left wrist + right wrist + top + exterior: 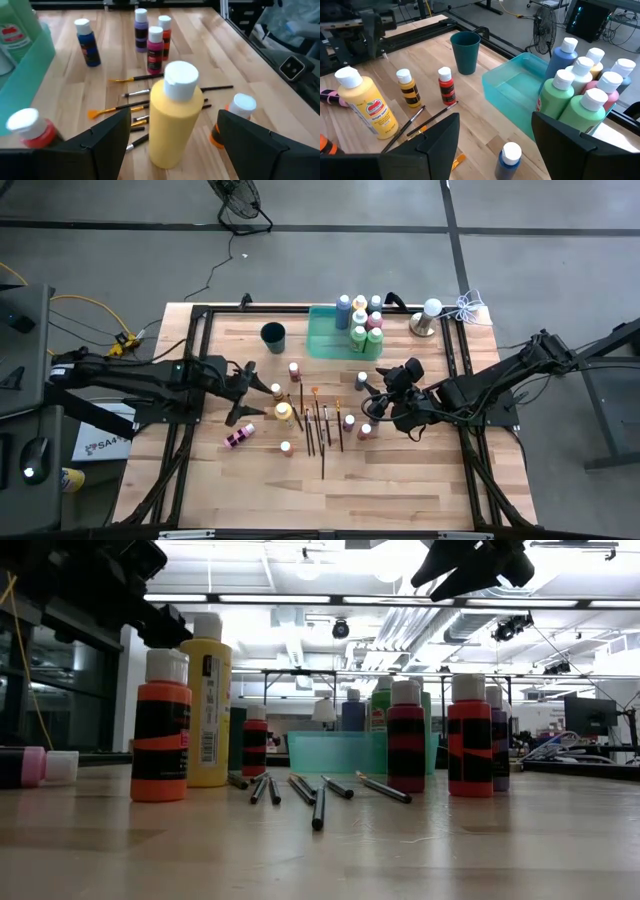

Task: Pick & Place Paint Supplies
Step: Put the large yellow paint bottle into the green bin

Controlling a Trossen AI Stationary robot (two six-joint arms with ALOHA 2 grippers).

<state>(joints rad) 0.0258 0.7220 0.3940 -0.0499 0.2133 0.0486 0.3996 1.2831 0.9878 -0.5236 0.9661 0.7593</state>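
Overhead, the wooden table [400, 480] carries the paint supplies in two groups. One cluster of bottles stands in and at the far end of the translucent green tray [325, 338], with a dark round cup [273, 336] just to its left; in the right wrist view two green bottles [582, 112] stand nearest within that cluster. The second group is loose at mid-table: a large yellow bottle [284, 411], upright, a small orange bottle [286, 448] near it, a pink bottle [240, 435] lying on its side toward the left arm, a red bottle [294, 371] upright nearer the cup, and a white-capped blue bottle [362, 381] by the right arm. Several thin paintbrushes [322, 430] lie roughly parallel between the yellow bottle and the right arm. The left pincer [246, 393] sits at the left of the loose group, its fingers [107, 135] spread apart with the yellow bottle framed between them but not touched; nothing is held. The right pincer [376, 402] is at the right of the brushes, above the table, its fingers [437, 137] likewise spread wide and empty, pointing toward the tray and cup. From table height, the orange and yellow bottles stand at left, red bottles [406, 736] at centre right, brushes flat between them.
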